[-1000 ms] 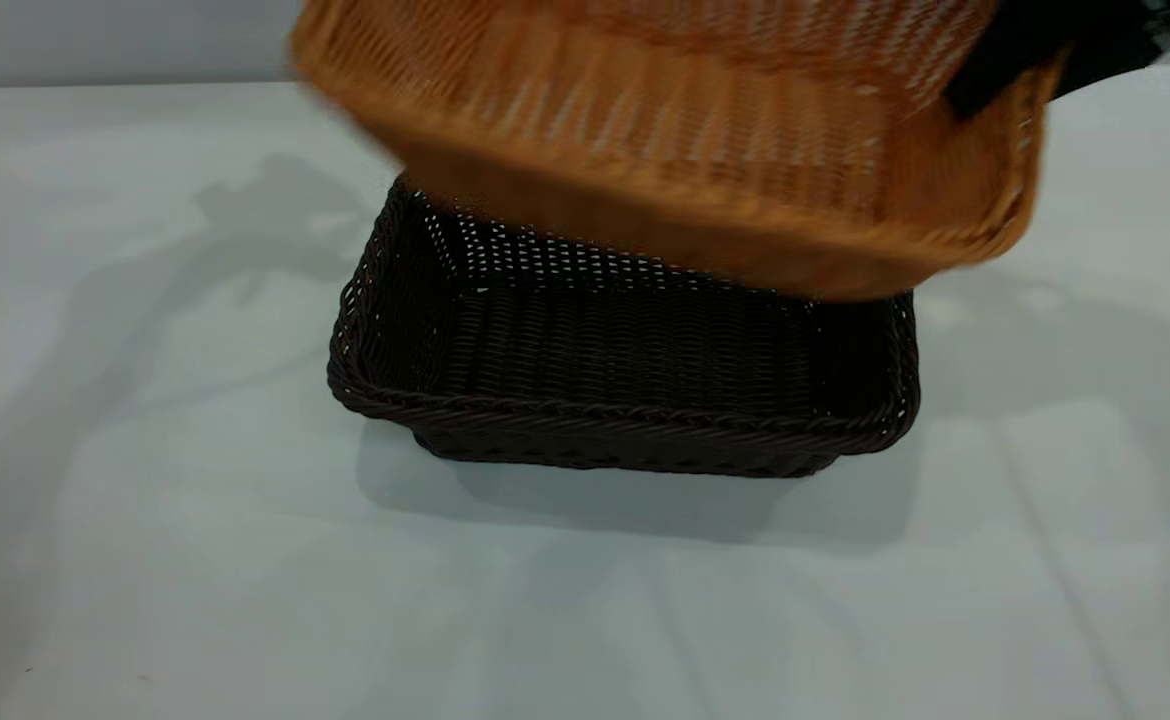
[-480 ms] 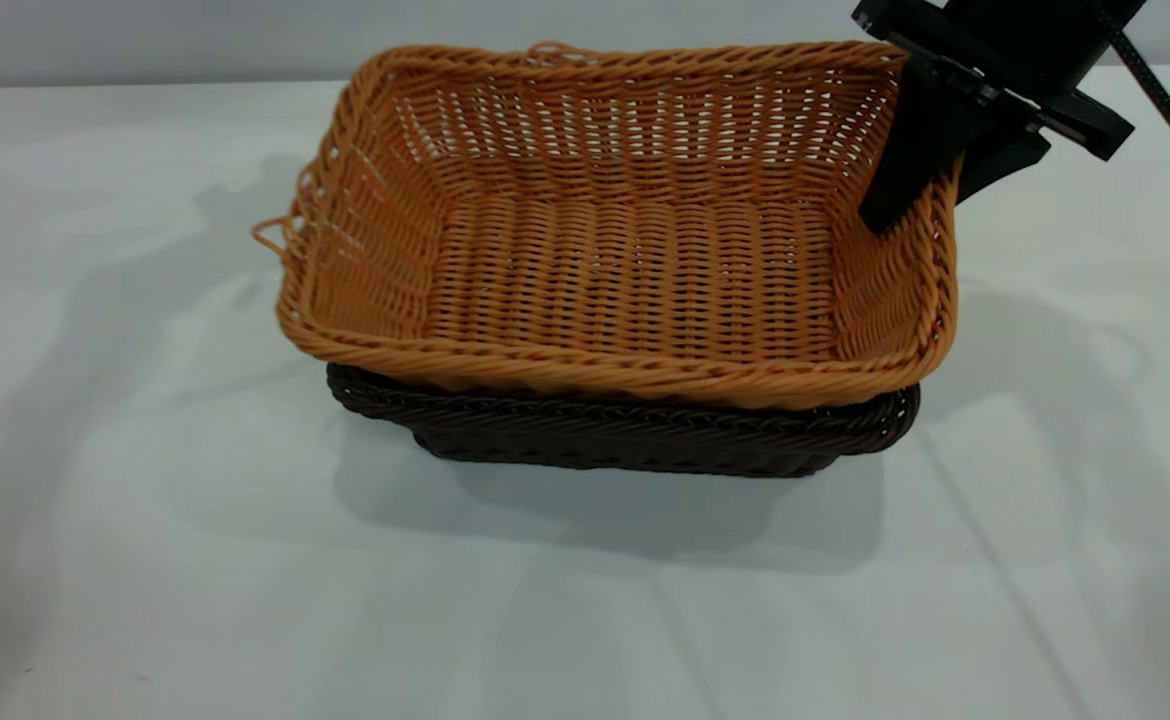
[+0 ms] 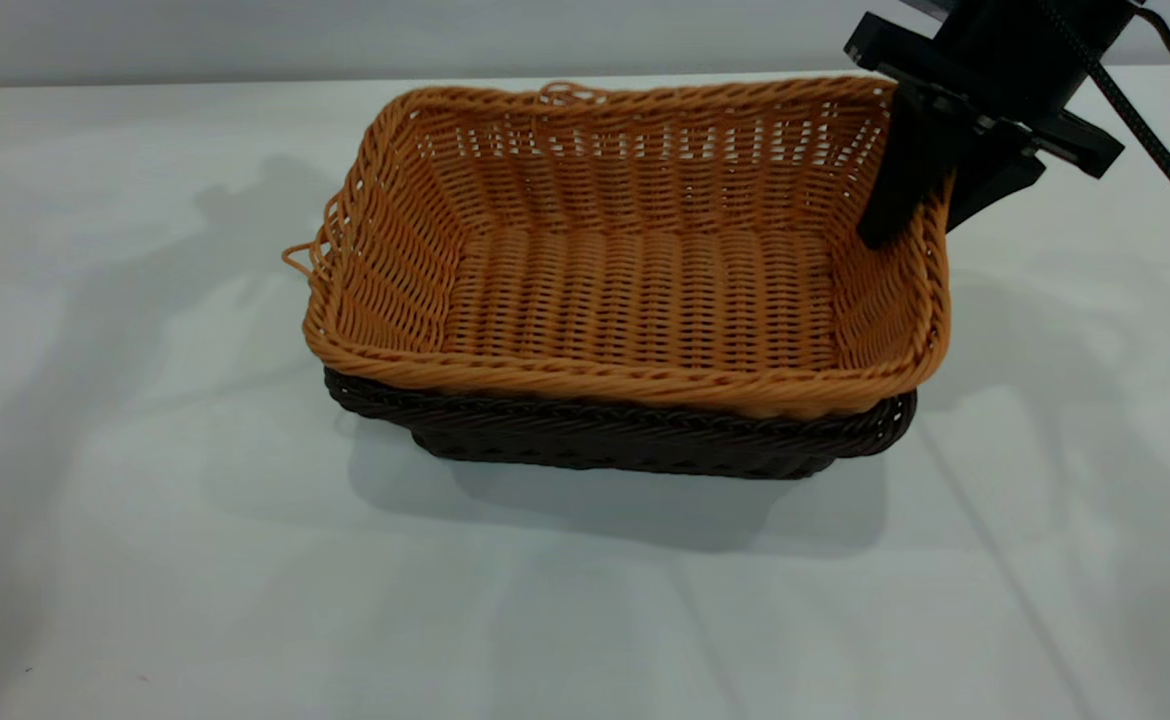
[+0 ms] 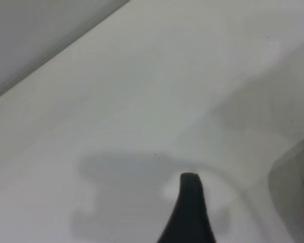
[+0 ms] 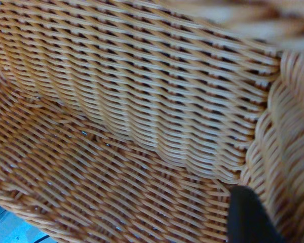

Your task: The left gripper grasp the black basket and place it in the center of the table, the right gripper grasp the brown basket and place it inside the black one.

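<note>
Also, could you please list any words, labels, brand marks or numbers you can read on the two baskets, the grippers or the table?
None: no readable text in any view.
The brown basket and the black basket show only plain weave.
The right gripper, letting go of the brown basket's rim, is plain black.
The left gripper's finger and the table carry no marks.

Lab bench — bare white table [image 3: 145, 560], robot arm [image 3: 1005, 60].

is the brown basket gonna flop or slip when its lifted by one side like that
Probably stiff: the brown basket keeps its shape, being released by the right gripper at one wall. Likely light, being open weave. The braided rim should resist slipping.
</note>
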Robot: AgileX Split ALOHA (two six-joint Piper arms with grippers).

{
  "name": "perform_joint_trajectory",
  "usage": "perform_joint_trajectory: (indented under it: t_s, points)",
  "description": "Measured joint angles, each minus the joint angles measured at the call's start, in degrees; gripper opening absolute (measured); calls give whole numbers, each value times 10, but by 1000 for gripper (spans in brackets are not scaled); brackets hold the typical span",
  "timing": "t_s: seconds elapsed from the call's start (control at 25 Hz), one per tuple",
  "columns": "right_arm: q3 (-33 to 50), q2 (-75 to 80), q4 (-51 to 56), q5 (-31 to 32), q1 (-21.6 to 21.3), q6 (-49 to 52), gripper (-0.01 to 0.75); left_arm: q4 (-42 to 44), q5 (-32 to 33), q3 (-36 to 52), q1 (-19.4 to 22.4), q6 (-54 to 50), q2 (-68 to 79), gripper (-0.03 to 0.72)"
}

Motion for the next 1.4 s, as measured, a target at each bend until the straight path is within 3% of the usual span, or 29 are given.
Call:
perform_joint_trajectory:
  t_s: [0.24, 0.4, 0.68, 1.16, 1.4]
  points:
    - [-45, 0, -43, 35, -1, -5, 539, 0, 0, 0, 0, 0, -1, 543]
    - [-94, -8, -113, 57, -1, 17, 634, 2, 6, 0, 0, -7, -19, 543]
    - [-148, -150, -146, 70, -3, 25, 601, 69, 56, 0, 0, -104, -154, 543]
    - [-148, -469, -70, 125, -3, 4, 575, 231, 328, 0, 0, -355, -388, 543]
    - [-52, -608, -33, 126, -3, -2, 575, 267, 332, 28, 0, -414, -461, 543]
